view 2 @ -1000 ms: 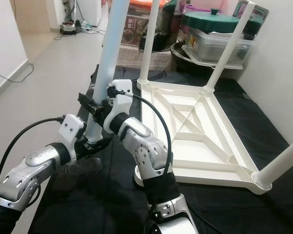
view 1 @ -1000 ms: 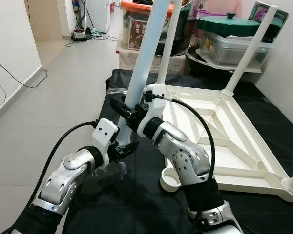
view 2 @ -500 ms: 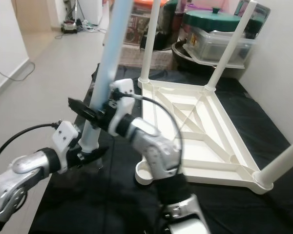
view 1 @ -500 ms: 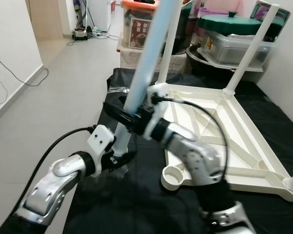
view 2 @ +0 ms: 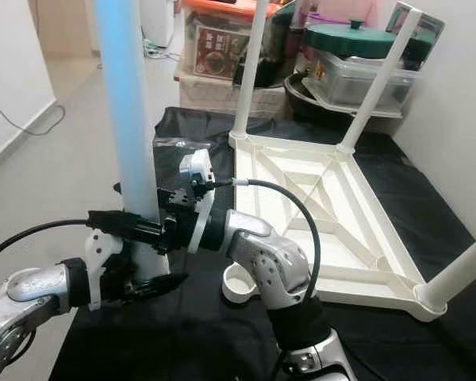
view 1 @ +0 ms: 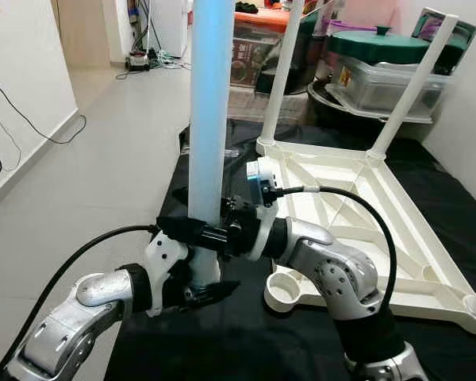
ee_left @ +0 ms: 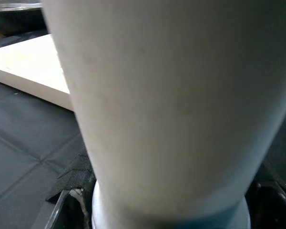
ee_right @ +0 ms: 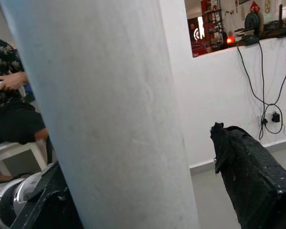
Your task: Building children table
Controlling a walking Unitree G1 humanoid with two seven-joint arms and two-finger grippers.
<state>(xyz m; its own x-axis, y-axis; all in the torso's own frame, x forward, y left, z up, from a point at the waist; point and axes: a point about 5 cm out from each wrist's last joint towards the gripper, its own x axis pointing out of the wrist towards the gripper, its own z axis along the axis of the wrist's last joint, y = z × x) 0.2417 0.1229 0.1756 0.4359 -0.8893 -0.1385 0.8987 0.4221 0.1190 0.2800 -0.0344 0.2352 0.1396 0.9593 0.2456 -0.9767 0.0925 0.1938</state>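
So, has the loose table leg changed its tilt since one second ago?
Yes. The loose leg leaned toward the upturned tabletop before; now it stands nearly upright, held by the left tool, with the right tool open around it.

Upright table leg [view 2: 129, 143] in apparently closed left gripper, right gripper open around it.
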